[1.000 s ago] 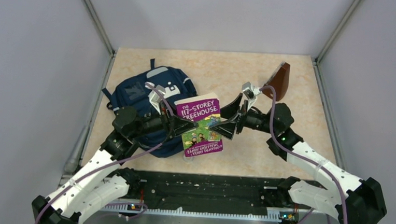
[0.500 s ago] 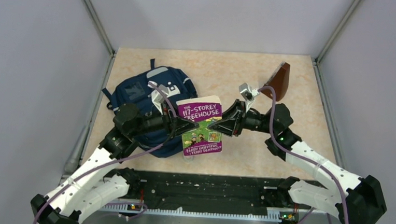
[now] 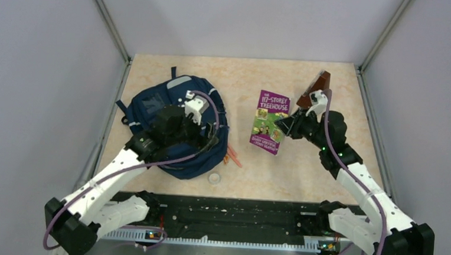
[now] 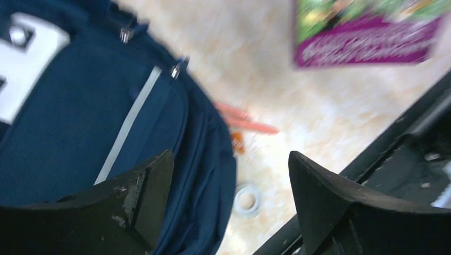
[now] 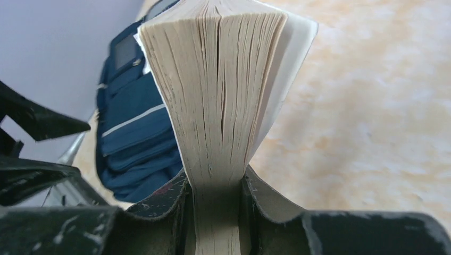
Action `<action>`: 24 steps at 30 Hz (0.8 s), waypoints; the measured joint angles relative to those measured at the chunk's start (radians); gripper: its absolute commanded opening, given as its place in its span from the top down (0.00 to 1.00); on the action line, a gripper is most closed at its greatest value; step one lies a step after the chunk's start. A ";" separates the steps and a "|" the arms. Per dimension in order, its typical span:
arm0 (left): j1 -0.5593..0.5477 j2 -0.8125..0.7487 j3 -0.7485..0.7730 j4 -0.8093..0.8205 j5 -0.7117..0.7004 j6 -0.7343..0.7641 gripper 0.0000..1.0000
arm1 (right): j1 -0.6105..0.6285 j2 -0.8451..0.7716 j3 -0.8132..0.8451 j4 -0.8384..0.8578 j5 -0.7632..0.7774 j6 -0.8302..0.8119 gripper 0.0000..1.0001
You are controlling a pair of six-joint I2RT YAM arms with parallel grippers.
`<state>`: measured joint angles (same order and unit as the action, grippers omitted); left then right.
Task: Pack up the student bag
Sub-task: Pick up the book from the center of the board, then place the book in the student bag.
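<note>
Right hand [image 3: 283,124] clenched on book [image 3: 269,121], pinching page edge; book apparently held up off desk [image 3: 243,81]. Left hand [image 4: 230,159] released, jaws wide, empty, hovering over student bag [image 3: 153,105]. Bag lies on left of desk, directly beneath left hand, well apart from right. Likely step: getting book into bag. Next calls for left hand parting bag mouth, right swinging book leftward. Bag opening not discernible.

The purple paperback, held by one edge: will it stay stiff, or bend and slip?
The paperback is probably somewhat floppy: its pages fan apart above the right end effector, which is clamped on one edge. It looks thick, so it is likely heavy enough to sag or pivot in that narrow grip.
</note>
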<state>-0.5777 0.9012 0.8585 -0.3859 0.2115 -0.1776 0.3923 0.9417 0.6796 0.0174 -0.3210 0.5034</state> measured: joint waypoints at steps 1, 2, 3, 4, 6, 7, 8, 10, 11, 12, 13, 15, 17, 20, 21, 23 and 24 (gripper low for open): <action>0.000 0.039 0.000 -0.029 -0.024 0.014 0.18 | -0.026 -0.005 -0.006 -0.016 0.011 0.004 1.00; -0.001 0.075 0.000 -0.057 -0.047 0.023 0.18 | -0.053 -0.013 -0.017 -0.035 0.022 0.006 1.00; -0.001 0.109 0.001 -0.086 -0.066 0.029 0.18 | -0.074 -0.022 -0.026 -0.048 0.024 0.010 1.00; -0.003 0.150 0.002 -0.121 -0.091 0.034 0.18 | -0.086 -0.029 -0.034 -0.057 0.025 0.013 1.00; -0.007 0.200 0.003 -0.166 -0.119 0.037 0.19 | -0.104 -0.043 -0.052 -0.069 0.022 0.018 1.00; -0.011 0.224 0.003 -0.189 -0.133 0.035 0.19 | -0.111 -0.048 -0.059 -0.074 0.019 0.020 1.00; -0.014 0.241 0.004 -0.205 -0.144 0.034 0.19 | -0.114 -0.049 -0.064 -0.074 0.017 0.021 1.00; -0.023 0.270 0.006 -0.240 -0.162 0.024 0.19 | -0.116 -0.050 -0.069 -0.078 0.008 0.022 1.00; -0.027 0.279 0.006 -0.253 -0.169 0.019 0.19 | -0.117 -0.050 -0.071 -0.079 0.005 0.023 1.00; -0.031 0.286 0.007 -0.265 -0.173 0.012 0.18 | -0.119 -0.050 -0.071 -0.079 0.000 0.023 1.00; -0.034 0.291 0.008 -0.277 -0.180 0.005 0.18 | -0.121 -0.050 -0.072 -0.078 -0.005 0.024 1.00; -0.042 0.300 0.015 -0.301 -0.200 -0.013 0.18 | -0.127 -0.050 -0.073 -0.071 -0.014 0.025 1.00; -0.048 0.311 0.025 -0.317 -0.217 -0.028 0.16 | -0.133 -0.048 -0.078 -0.063 -0.023 0.030 1.00; -0.053 0.328 0.034 -0.334 -0.232 -0.047 0.14 | -0.140 -0.040 -0.079 -0.059 -0.037 0.038 1.00; -0.056 0.335 0.038 -0.340 -0.238 -0.053 0.14 | -0.143 -0.036 -0.080 -0.055 -0.042 0.040 1.00; -0.061 0.353 0.045 -0.351 -0.256 -0.063 0.21 | -0.146 -0.031 -0.084 -0.051 -0.050 0.043 1.00; -0.064 0.366 0.053 -0.362 -0.267 -0.067 0.26 | -0.147 -0.029 -0.085 -0.051 -0.052 0.044 1.00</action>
<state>-0.6418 1.2671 0.9112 -0.7483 -0.0559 -0.2447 0.2455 0.9127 0.5945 -0.0334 -0.3729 0.5476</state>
